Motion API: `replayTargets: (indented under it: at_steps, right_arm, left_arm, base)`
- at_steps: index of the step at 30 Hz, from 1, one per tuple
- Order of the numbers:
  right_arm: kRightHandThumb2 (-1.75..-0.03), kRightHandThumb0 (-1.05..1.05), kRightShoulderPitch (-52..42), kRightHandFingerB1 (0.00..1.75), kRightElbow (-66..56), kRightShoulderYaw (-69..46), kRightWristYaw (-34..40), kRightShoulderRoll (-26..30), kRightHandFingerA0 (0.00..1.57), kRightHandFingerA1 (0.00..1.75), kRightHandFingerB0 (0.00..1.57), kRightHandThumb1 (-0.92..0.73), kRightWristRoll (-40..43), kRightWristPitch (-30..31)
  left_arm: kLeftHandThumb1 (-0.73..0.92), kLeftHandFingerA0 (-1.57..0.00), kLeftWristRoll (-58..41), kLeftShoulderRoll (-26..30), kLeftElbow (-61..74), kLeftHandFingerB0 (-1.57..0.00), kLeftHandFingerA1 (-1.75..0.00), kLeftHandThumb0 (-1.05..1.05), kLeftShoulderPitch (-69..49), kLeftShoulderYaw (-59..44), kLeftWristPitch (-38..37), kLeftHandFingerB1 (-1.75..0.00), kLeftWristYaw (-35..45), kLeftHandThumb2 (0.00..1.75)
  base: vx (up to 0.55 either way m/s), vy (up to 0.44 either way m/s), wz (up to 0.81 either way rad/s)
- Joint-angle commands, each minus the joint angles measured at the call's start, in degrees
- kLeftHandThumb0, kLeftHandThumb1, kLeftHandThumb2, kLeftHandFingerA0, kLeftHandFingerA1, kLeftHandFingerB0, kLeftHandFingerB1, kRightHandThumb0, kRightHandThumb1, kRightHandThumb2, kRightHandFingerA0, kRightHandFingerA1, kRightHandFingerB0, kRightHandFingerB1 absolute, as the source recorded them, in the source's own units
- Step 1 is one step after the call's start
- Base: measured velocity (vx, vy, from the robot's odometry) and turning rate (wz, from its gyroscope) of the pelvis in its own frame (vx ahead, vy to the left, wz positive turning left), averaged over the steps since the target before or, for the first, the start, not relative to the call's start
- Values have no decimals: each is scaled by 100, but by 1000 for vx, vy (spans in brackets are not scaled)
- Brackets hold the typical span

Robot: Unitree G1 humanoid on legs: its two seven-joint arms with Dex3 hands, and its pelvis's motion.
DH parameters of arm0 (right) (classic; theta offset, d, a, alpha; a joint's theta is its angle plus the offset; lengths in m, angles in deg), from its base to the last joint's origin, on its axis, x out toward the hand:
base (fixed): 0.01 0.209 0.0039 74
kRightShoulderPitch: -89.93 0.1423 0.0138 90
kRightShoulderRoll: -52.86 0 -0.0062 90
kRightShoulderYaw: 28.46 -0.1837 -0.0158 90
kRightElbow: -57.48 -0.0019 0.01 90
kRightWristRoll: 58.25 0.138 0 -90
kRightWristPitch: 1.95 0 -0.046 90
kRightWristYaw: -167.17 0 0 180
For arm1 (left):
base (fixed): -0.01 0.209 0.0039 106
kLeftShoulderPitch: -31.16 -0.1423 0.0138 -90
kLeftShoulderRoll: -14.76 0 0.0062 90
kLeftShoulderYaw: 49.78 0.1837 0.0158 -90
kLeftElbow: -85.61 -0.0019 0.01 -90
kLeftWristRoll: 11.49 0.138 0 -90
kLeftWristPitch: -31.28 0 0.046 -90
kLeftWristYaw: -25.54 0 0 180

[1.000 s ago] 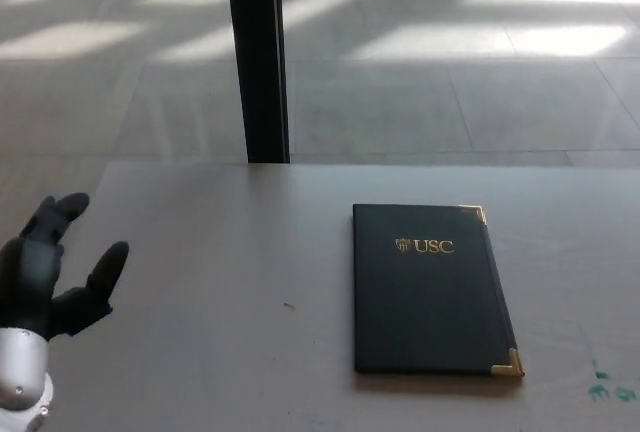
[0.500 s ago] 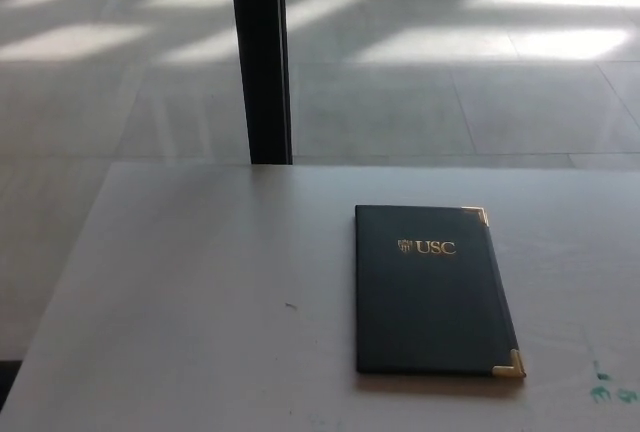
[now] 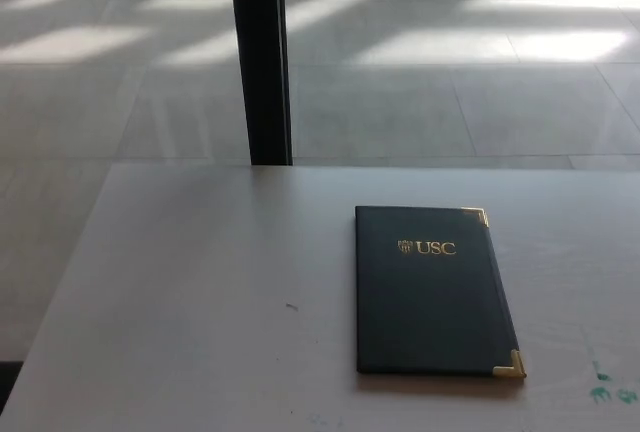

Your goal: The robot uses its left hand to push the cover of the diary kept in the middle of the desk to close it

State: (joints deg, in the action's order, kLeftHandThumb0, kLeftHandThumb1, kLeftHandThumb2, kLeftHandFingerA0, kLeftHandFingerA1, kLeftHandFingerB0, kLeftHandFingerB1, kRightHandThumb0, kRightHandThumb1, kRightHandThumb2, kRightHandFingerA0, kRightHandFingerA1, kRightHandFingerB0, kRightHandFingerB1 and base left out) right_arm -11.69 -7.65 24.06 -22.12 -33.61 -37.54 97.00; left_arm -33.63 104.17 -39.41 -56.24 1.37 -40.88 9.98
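Observation:
A dark diary point(image 3: 430, 292) lies flat and closed on the pale desk point(image 3: 200, 292), a little right of the middle. Its cover faces up with gold "USC" lettering near the top and gold corner caps on its right side. Its spine runs along the left edge. Neither of my hands shows in the head view.
A black vertical post point(image 3: 260, 57) stands just beyond the desk's far edge. Green marks point(image 3: 610, 387) stain the desk near the front right. The desk's left edge runs diagonally down to the lower left, with tiled floor beyond it.
My open left hand, seen at the lower left a second ago, has dropped out of the picture. The diary has not moved.

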Motion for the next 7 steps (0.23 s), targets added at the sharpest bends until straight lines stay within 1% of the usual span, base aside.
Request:
replayTargets:
  at_steps: [1, 2, 5, 6, 7]
  right_arm:
    - [-68, -99, -34, 53, 80, -150, 41, 197, 96, 75, 70, -92, 82, 58]
    - [-67, -100, -75, 53, 31, -150, 15, 192, 95, 74, 70, -92, 86, 63]
    - [-67, -100, -68, 53, 12, -151, 27, 195, 94, 74, 70, -92, 81, 81]
    - [-69, -100, -57, 53, -27, -180, 27, 181, 96, 76, 71, -91, 133, 127]
    - [-69, -100, -57, 53, -27, -180, 27, 181, 96, 76, 71, -91, 133, 127]
  left_arm:
    - [92, -40, -696, -69, -109, -34, -82, -87, -98, -307, 193, -72, 902, 82]
    - [92, -42, -722, -50, -197, -37, -87, -85, -34, -373, 183, -75, 846, 81]
    - [92, -47, -713, -10, -302, -40, -85, -85, 72, -423, 153, -75, 815, 81]
    - [92, -53, -747, 14, -373, -39, -88, -87, 181, -461, 150, -72, 782, 75]
    - [92, -53, -747, 14, -373, -39, -88, -87, 181, -461, 150, -72, 782, 75]
  base:
    - [0, 0, 0]
    - [0, 0, 0]
    - [0, 0, 0]
    - [0, 0, 0]
    - [0, 0, 0]
